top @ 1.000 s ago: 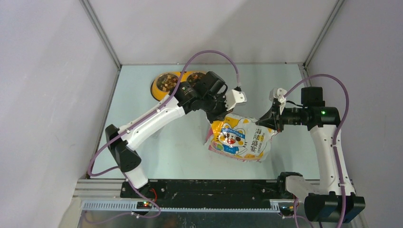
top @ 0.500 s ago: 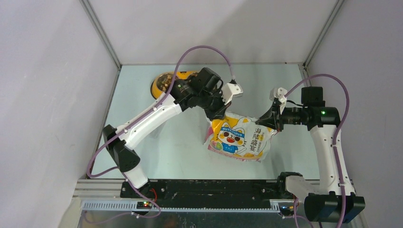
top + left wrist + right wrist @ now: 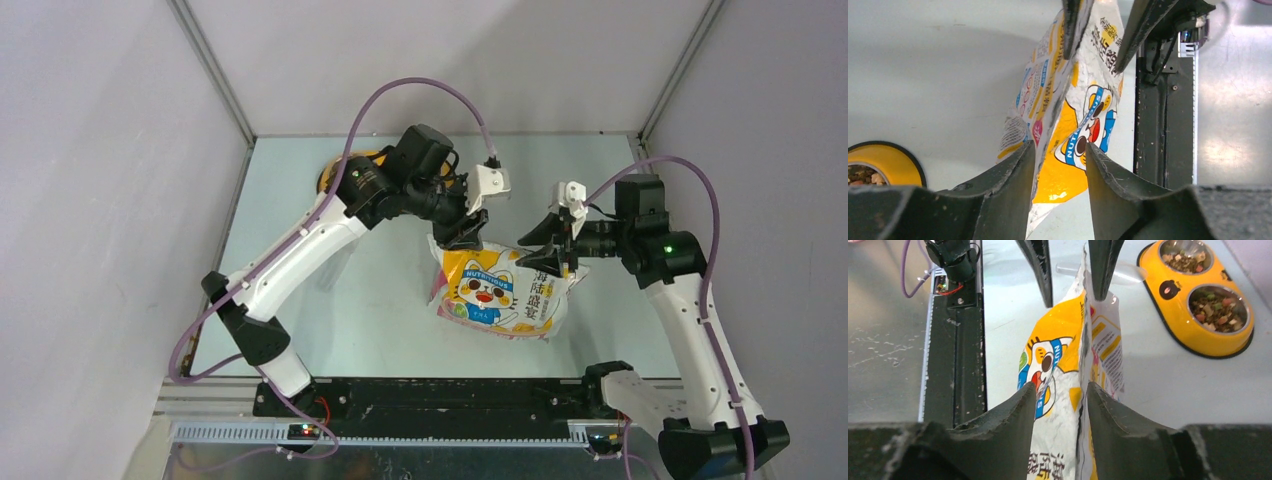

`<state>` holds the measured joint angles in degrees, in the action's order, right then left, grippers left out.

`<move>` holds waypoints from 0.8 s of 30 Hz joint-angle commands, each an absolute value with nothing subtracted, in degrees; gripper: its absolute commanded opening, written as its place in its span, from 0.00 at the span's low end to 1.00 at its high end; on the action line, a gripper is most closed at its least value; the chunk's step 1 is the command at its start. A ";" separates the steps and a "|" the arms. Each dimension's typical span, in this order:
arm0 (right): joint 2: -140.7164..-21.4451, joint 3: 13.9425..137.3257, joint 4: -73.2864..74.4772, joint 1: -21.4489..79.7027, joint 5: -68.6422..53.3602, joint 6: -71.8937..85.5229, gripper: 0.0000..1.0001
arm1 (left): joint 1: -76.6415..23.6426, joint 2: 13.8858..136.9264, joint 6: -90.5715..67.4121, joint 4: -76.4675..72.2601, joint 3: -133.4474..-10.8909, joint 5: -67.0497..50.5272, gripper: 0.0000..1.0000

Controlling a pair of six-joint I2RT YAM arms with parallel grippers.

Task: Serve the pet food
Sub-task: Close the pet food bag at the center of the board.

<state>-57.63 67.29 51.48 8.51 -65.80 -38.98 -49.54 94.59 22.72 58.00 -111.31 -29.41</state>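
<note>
Nearest me, the black rail [image 3: 440,395] carries both arm bases along the front edge of the pale tabletop [image 3: 390,330]. Just past it, about mid-table, stands the bag [image 3: 500,295], glossy yellow and white, with its cartoon cat facing the rail and its printed back turned to the far side. Its bottom rests on the tabletop and its flat top seam points up. The left fingers [image 3: 1008,180] straddle the left end of that seam. They are spread, and the bag's thin edge runs up through the gap, close to one finger but not squeezed. The right fingers [image 3: 1008,420] straddle the other end the same way, apart by a similar gap. The bag's upper part fills most of the space between them, and I see no pinch there either. The two pairs face each other along the top of the bag, near but apart. I cannot tell whether the bag's mouth is open or sealed, and its contents are hidden. Beyond the bag a clear scoop [image 3: 1129,274] lies on the tabletop, partly behind a left finger. Farthest off, at the back left, sits the yellow feeder [image 3: 1175,310], mostly under the left arm from overhead. Both of its steel bowls hold pet food [image 3: 1218,307], brown, dark and reddish kibble with a few paler bits.
</note>
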 commanded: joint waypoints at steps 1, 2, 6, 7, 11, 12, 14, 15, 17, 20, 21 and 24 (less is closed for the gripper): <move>-57.59 68.54 43.27 12.81 -60.77 -34.30 0.47 | -49.71 93.53 27.52 60.12 -110.62 -34.58 0.51; -57.93 68.55 42.94 13.44 -59.52 -34.46 0.47 | -49.67 93.39 28.48 60.38 -109.94 -34.96 0.52; -58.85 68.26 42.05 16.50 -53.12 -34.21 0.48 | -49.66 92.46 29.09 58.48 -107.36 -35.32 0.56; -58.70 68.01 41.68 16.98 -51.18 -33.93 0.47 | -49.66 92.28 29.14 57.36 -106.42 -35.15 0.57; -56.61 65.38 38.16 17.80 -47.14 -33.22 0.40 | -49.66 92.92 29.82 55.26 -105.21 -34.98 0.55; -56.30 64.97 38.11 17.86 -46.91 -33.26 0.35 | -49.66 93.32 29.85 55.01 -105.16 -35.00 0.53; -55.64 64.80 38.49 17.95 -46.35 -33.27 0.30 | -49.67 93.98 29.80 54.31 -105.24 -35.02 0.49; -55.33 64.74 39.15 18.05 -45.93 -33.56 0.30 | -49.66 94.23 29.69 53.88 -105.37 -35.00 0.47; -55.01 64.76 40.13 18.33 -44.87 -34.07 0.30 | -49.66 94.80 29.50 53.81 -105.87 -35.19 0.38; -54.72 64.77 41.30 18.81 -43.28 -34.65 0.23 | -49.66 95.76 29.42 54.20 -106.61 -35.45 0.24; -54.51 64.78 41.79 18.90 -43.04 -34.70 0.21 | -49.72 95.82 29.46 54.35 -106.81 -35.57 0.23; -53.78 64.73 42.23 19.45 -41.98 -34.71 0.03 | -49.81 96.13 29.59 54.37 -106.60 -35.50 0.22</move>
